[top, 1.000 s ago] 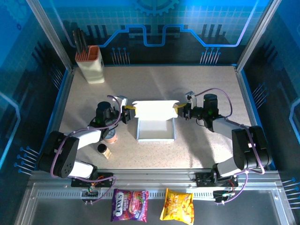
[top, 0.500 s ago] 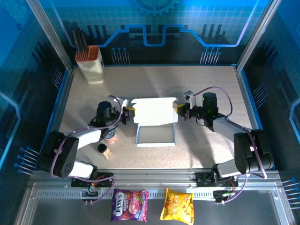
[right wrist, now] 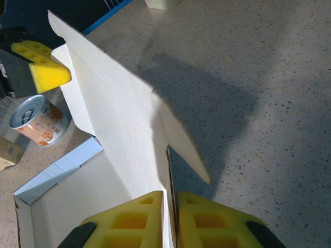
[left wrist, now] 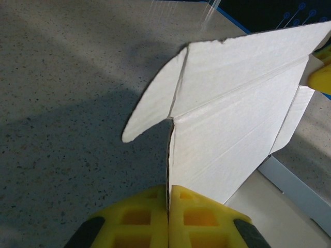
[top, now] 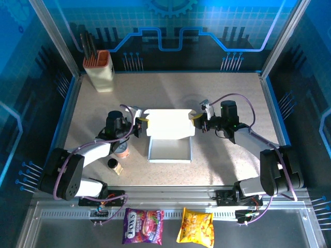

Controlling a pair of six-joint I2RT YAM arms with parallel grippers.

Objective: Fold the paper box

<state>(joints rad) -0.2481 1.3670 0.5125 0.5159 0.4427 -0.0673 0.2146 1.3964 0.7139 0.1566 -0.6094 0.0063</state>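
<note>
White cardboard: one paper box is set centrally on the bench, its raised lid clamped at either end by the left gripper and the right gripper; one can is seen nearby.

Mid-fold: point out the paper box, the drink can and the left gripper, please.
paper box [top: 169, 124]: top external view, middle of the raised lid panel.
drink can [right wrist: 32, 118]: right wrist view, its silver top.
left gripper [left wrist: 169, 199]: left wrist view, between the yellow fingertips clamping the box's edge.
</note>
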